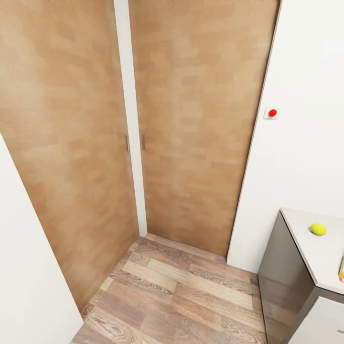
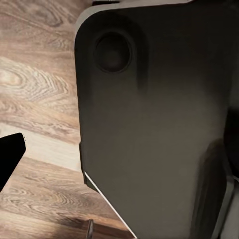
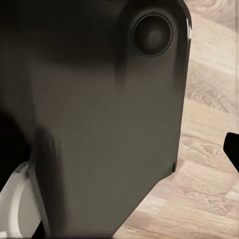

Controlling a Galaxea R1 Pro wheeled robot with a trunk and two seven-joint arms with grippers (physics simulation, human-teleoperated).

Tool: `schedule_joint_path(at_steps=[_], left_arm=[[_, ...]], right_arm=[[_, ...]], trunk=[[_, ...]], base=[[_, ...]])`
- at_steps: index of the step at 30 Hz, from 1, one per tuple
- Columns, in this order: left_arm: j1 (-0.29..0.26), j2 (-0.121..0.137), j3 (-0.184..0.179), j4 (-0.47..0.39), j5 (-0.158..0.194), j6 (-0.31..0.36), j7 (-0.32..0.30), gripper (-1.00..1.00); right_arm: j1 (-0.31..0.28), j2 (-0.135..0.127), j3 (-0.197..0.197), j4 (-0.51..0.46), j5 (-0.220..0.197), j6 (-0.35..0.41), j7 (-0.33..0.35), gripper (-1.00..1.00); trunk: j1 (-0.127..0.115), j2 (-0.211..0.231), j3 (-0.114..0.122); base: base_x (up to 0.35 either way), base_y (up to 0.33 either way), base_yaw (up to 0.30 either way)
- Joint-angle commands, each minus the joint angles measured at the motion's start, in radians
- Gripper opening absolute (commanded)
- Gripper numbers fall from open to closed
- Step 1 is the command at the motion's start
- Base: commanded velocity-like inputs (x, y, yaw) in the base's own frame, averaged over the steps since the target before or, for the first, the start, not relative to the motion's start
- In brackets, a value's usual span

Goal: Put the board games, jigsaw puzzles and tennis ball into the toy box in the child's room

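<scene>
The tennis ball (image 1: pixel 318 229), small and yellow-green, lies on the pale grey-white top of the table (image 1: pixel 306 243), whose corner juts in at the lower right of the head view. A sliver of something yellow and red (image 1: pixel 341 270) sits on the table at the picture's right edge; I cannot tell what it is. In the left wrist view a black fingertip (image 2: pixel 11 158) hangs over the wood floor beside the robot's dark base. Another black fingertip (image 3: pixel 232 148) edges into the right wrist view. The bed and the toy box are out of view.
Two tall wooden doors (image 1: pixel 191 119) with small handles close off the corner ahead. A white wall with a red button (image 1: pixel 272 112) stands to their right. Brown wood-plank floor (image 1: pixel 181 296) runs between the doors and the table's grey side (image 1: pixel 279 282).
</scene>
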Motion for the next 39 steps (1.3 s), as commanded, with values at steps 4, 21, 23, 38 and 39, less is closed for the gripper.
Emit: schedule_joint_path(at_steps=[4, 21, 23, 38, 39], left_arm=[[0.000, 0.011, 0.001, -0.006, 0.000, -0.001, 0.018, 1.00], [0.000, 0.020, 0.001, -0.010, -0.001, -0.023, 0.046, 1.00], [0.000, 0.020, 0.000, -0.010, -0.002, -0.027, 0.050, 1.00], [0.000, 0.033, -0.006, -0.010, -0.004, -0.031, 0.055, 1.00], [0.000, 0.033, -0.006, -0.010, -0.005, -0.031, 0.055, 1.00]], right_arm=[[0.000, 0.000, 0.001, 0.000, 0.001, 0.000, 0.000, 1.00], [0.000, 0.010, -0.001, 0.001, -0.003, -0.008, 0.000, 1.00], [0.000, 0.007, -0.004, 0.000, -0.005, -0.014, 0.003, 1.00], [0.000, 0.002, -0.004, 0.001, -0.008, -0.022, 0.010, 1.00], [0.000, 0.002, -0.004, 0.001, -0.008, -0.022, 0.010, 1.00]], trunk=[[-0.015, 0.028, 0.012], [-0.081, 0.147, 0.065], [-0.088, 0.161, 0.071], [-0.146, 0.266, 0.118], [-0.150, 0.273, 0.122]], base=[[0.000, 0.000, -0.001], [0.000, 0.000, -0.017], [0.000, 0.000, -0.200], [0.000, 0.000, -0.273], [0.000, 0.000, -0.285]])
